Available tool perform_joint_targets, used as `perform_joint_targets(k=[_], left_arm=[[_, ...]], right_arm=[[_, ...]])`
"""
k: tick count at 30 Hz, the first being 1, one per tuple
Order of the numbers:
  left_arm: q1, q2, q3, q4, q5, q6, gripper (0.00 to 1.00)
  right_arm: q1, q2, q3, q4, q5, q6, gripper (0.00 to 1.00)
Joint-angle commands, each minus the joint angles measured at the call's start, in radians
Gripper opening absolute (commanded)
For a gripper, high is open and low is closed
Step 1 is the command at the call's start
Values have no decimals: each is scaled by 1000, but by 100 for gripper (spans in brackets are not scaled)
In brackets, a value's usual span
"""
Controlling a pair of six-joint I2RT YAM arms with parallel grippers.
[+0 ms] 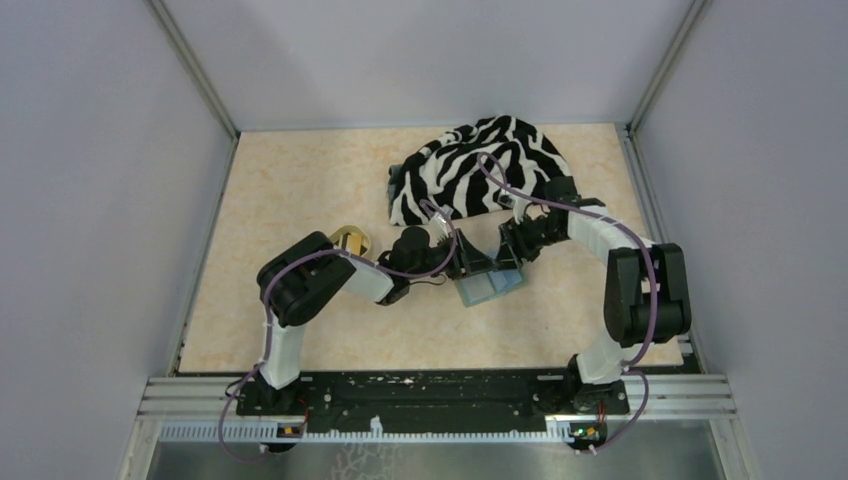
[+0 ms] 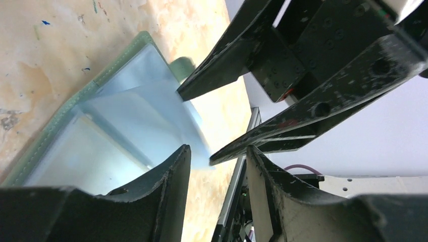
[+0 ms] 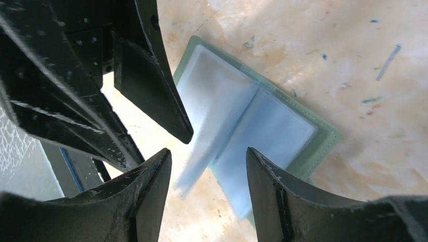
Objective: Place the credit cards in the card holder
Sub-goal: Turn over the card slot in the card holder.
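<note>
The right gripper (image 3: 208, 169) stands part open, gripping nothing; a raised pale leaf (image 3: 212, 141) of the card holder (image 3: 282, 126) ends just beside its fingertips. The left gripper (image 2: 217, 171), likewise part open and empty, faces it. The card holder lies open on the table (image 1: 300, 200), its sleeve contents indiscernible.

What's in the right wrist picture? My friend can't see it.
A sage-green card holder lies open on the tan table, one pale blue page lifted. The open right hand frames the bottom; the left hand hangs at upper left.
</note>
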Motion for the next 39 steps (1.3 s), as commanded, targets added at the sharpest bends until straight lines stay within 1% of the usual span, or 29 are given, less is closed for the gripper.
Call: perform_joint_targets(k=[1, 9, 12, 13, 15, 17, 20, 23, 27, 30, 35, 36, 37, 39], left_arm=[[1, 66, 48, 5, 38, -12, 51], [1, 148, 134, -44, 46, -11, 51], [1, 169, 174, -89, 39, -4, 51], [1, 174, 186, -105, 35, -1, 50], [1, 176, 196, -137, 24, 6, 49], [1, 153, 184, -146, 0, 23, 48], [1, 86, 143, -175, -50, 78, 48], [1, 0, 93, -216, -104, 140, 48], [1, -116, 14, -273, -168, 215, 49], [1, -197, -62, -283, -205, 254, 49], [1, -355, -188, -325, -285, 315, 50], [1, -386, -210, -331, -300, 326, 51], [1, -418, -231, -336, -315, 341, 52], [1, -475, -268, -337, -334, 361, 54]], right_arm=[[-48, -79, 50, -3, -63, -11, 56], [-73, -92, 43, 10, -81, 3, 54], [-76, -91, 42, 14, -84, 11, 53], [-78, -90, 41, 17, -85, 16, 51], [-81, -83, 34, 29, -90, 29, 43], [-82, -63, 27, 39, -82, 39, 32], [-81, -12, 34, 28, -52, 46, 21], [-81, 36, 42, 16, -3, 42, 17], [-69, 66, 38, 18, 24, 39, 17], [-43, 76, 35, 19, 34, 32, 18], [10, 80, 31, 12, -12, 7, 21], [19, 84, 30, 13, -13, 6, 24], [28, 90, 30, 13, -13, 6, 29], [43, 107, 32, 11, -8, 6, 34]])
